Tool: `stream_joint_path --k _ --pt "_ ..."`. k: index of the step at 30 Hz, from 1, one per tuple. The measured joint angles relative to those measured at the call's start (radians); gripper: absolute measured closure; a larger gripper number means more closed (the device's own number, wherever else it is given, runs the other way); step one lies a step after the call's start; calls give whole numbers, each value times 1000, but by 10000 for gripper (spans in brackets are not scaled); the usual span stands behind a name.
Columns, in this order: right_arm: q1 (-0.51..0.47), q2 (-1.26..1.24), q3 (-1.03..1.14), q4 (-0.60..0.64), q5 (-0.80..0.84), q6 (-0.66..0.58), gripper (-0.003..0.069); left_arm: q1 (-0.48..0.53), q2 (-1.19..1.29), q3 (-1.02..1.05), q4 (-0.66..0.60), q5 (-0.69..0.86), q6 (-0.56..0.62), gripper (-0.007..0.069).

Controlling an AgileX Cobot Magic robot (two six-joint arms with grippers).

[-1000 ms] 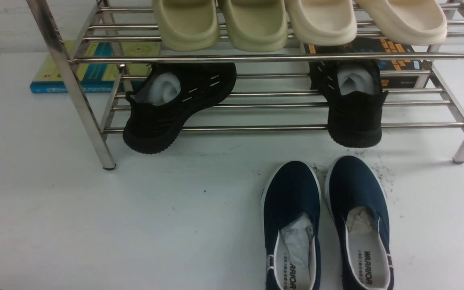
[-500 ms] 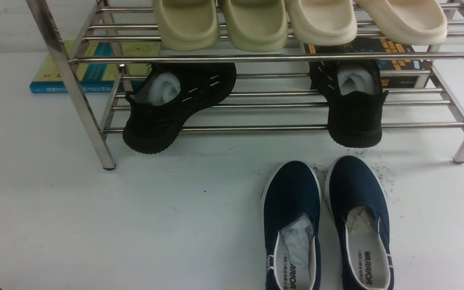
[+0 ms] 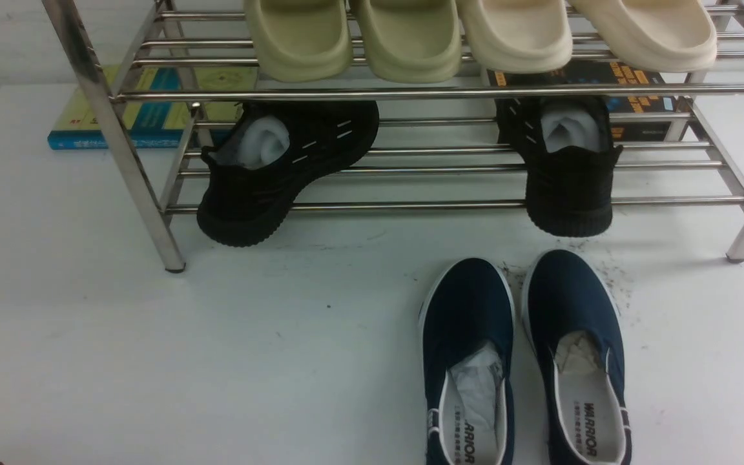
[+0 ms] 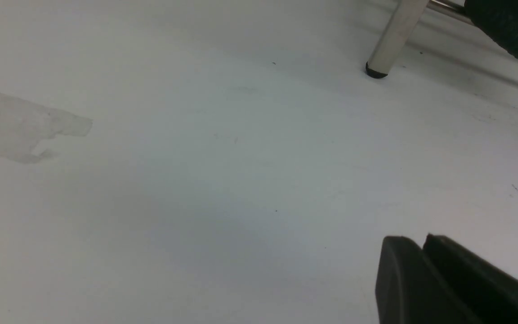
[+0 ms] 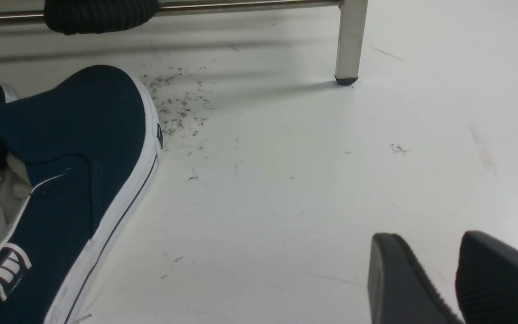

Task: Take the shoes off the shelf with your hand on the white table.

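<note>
Two navy shoes (image 3: pixel 520 361), white-soled, paper-stuffed, sit side by side.

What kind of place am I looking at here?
Probably an indoor test bench staged as a shoe area: a chrome shelf of slippers and sneakers on a white table.

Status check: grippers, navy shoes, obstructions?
Left gripper shut, empty. Right gripper open, empty. Navy shoes on white table, off shelf. Nothing obstructing.

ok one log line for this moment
navy shoes: on white table, off shelf | left gripper: shut, empty | right gripper: open, empty
</note>
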Motion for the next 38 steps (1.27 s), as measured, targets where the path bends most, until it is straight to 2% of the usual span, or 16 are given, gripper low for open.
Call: stream_joint_path --k 38 --pt "0 0 0 0 0 0 421 0 0 0 0 0 0 511"
